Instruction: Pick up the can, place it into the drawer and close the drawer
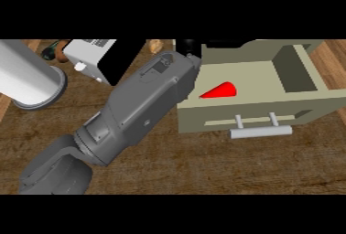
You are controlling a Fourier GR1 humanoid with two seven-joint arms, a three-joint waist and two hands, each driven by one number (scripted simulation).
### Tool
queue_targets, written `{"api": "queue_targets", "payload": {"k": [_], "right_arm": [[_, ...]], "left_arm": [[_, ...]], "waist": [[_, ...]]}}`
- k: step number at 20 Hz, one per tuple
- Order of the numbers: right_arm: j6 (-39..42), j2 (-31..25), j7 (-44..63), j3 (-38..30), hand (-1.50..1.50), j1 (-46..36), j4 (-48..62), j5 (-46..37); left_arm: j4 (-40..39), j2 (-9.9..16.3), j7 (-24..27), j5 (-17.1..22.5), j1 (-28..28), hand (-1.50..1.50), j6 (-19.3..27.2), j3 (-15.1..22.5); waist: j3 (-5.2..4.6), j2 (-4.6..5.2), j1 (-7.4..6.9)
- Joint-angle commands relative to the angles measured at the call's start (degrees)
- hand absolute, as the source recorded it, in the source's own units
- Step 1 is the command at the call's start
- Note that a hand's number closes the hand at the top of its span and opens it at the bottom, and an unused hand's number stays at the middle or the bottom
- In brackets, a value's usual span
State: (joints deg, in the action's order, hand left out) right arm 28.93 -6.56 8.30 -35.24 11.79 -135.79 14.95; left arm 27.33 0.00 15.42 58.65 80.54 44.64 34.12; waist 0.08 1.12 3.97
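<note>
The beige drawer [317, 98] stands pulled open at the right, its grey bar handle [261, 131] facing the near side. Inside it lies the red can [220, 90], which shows as a wedge, not hidden by my forearm. My left forearm runs from the lower left up across the counter to the drawer's far left corner. Only a small black part of my left hand [190, 45] shows there, at the picture's top, beyond the can. My right hand is in no view.
A big white cylinder [27, 75] lies at the left. A white box-like appliance [91, 57] stands at the back, with a dark panel beside it. Brown wooden counter [223, 164] spreads in front of the drawer.
</note>
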Motion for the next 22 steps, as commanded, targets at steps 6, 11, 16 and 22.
{"api": "queue_targets", "payload": {"k": [6,11,16,22], "right_arm": [[-1.3,0.4,-2.4,13.1,-1.50,-8.2,-2.2,-24.9],[-2.9,-1.6,-1.4,20.6,-1.50,-12.9,1.1,-38.5],[-11.1,1.3,-7.0,29.2,-1.50,-18.2,11.9,-53.1],[-18.9,0.2,-12.1,35.3,-1.50,-24.9,27.5,-65.3]], "left_arm": [[1.8,0.0,0.6,2.1,1.7,-1.50,2.8,1.3],[1.1,0.0,-1.5,1.3,2.7,-1.50,0.1,-0.7],[1.0,0.0,-1.3,0.5,1.2,-1.50,0.8,-2.2],[3.1,2.9,-5.6,-1.4,1.6,-1.50,0.8,-1.3]], "waist": [[-0.02,-0.14,-2.25],[-0.11,-0.72,-4.17],[-0.08,-0.77,-4.65],[-0.06,-0.89,-5.36]]}}
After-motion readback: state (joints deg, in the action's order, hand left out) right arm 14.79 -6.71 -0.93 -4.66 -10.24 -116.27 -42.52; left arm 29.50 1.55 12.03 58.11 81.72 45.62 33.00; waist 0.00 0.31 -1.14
